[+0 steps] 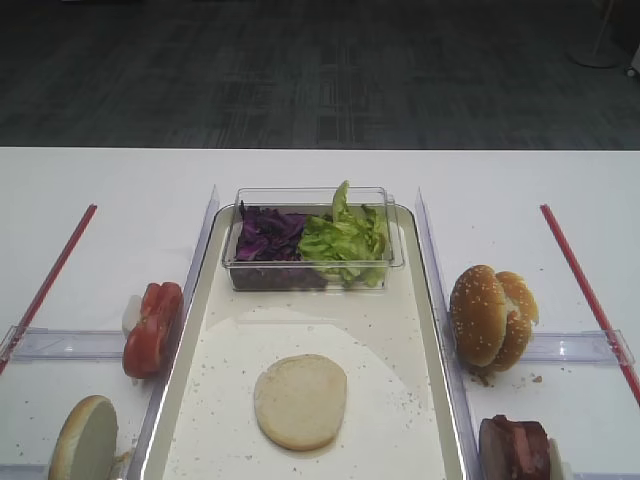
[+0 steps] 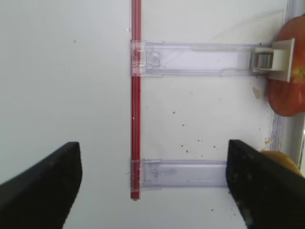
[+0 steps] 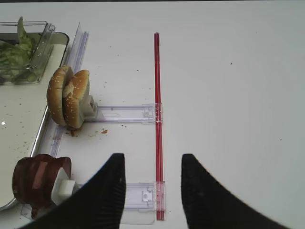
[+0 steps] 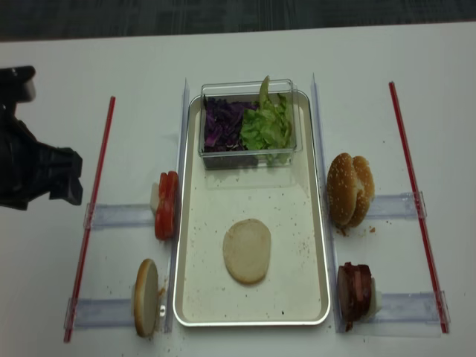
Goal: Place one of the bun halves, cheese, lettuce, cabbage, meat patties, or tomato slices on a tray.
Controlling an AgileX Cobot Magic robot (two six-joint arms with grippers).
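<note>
Overhead, a white bench [image 1: 110, 190] carried a metal tray [image 4: 312, 245] with one plain bun half [image 4: 247, 251] lying flat on its speckled floor. At the tray's far end a clear tub [image 4: 286, 152] held purple cabbage [image 4: 221, 125] beside green lettuce [image 4: 268, 126].

The left fingers [image 2: 152, 191] were spread wide apart and held nothing. Between them ran a red strip [image 2: 136, 95] on the bench, crossed by a clear plastic rail [image 2: 190, 58]. Beyond the right-hand finger [image 2: 257, 186] of that pair, at the rail's end, sat a red tomato slice [image 2: 288, 90].

The right fingers [image 3: 152, 188] also stood open and empty, touching nothing. Another red strip [image 3: 157, 95] ran up from the gap between them. To the left of the left-hand finger [image 3: 102, 195] stood the reddish-brown meat patties [image 3: 35, 183], and farther ahead on that side a sesame bun [image 3: 69, 98] stood on edge.
</note>
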